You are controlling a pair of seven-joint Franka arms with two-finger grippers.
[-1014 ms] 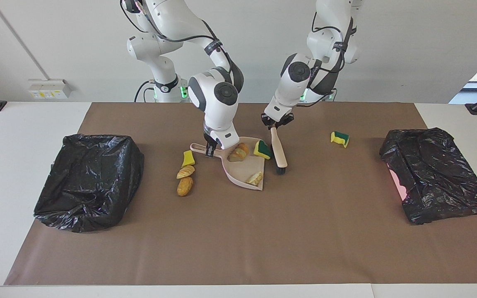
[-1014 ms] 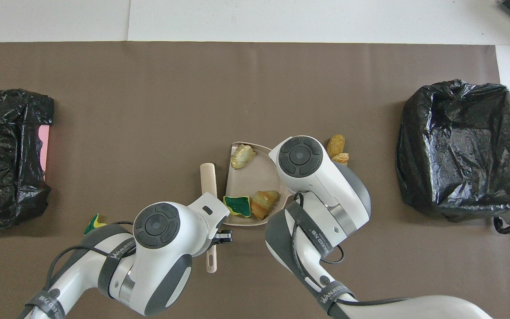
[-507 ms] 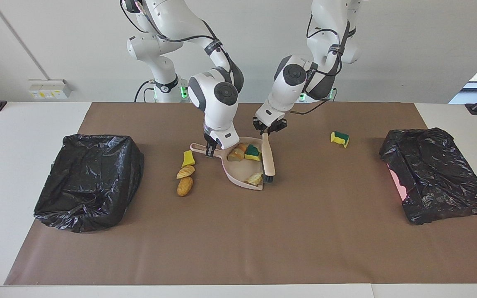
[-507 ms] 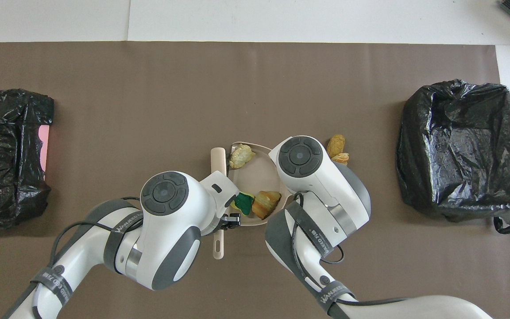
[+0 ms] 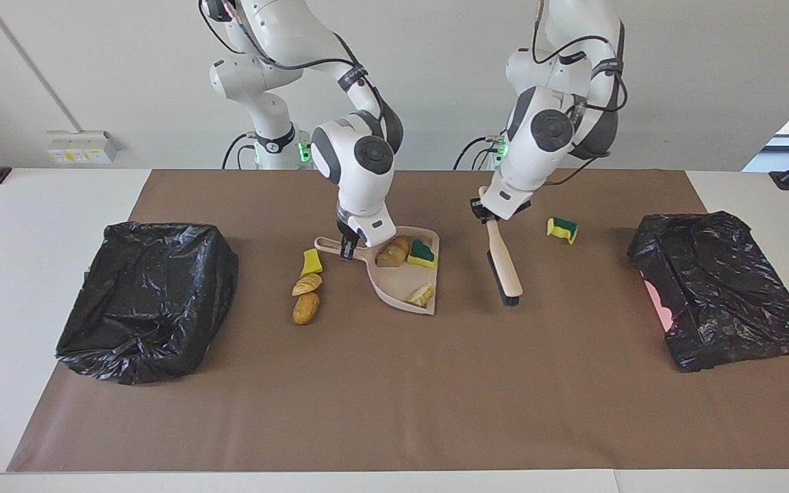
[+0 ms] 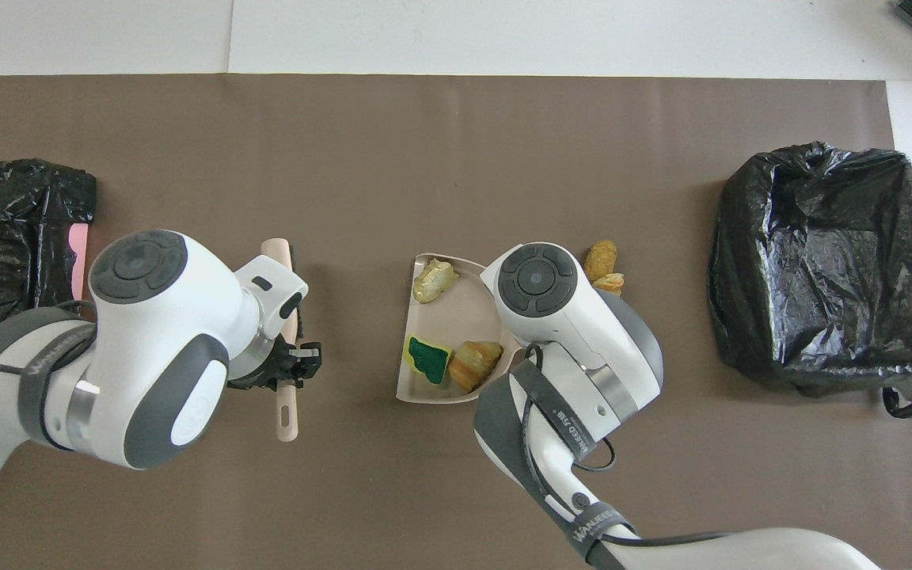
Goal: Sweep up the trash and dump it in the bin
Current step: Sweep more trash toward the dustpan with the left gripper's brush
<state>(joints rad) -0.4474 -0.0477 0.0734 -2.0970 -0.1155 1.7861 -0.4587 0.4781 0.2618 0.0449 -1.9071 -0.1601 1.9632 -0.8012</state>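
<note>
Three trash pieces, a green-topped yellow sponge scrap [image 5: 421, 253] and two tan bread lumps [image 5: 393, 252], now lie in the pale pink plastic dustpan [image 5: 394, 282], whose handle the right gripper [image 5: 347, 248] clamps, while the left gripper [image 5: 485, 211], closed on the beige-handled black-bristled brush [image 5: 503, 263], has swung away toward the stray sponge [image 5: 563, 229], suggesting another sweep.

Three trash pieces [image 5: 408, 255] lie in the dustpan [image 5: 394, 286]: a green-topped sponge, two bread lumps. Three more [image 5: 307, 287] lie beside its handle; one sponge [image 5: 562, 229] lies apart, toward the left arm's end.
</note>
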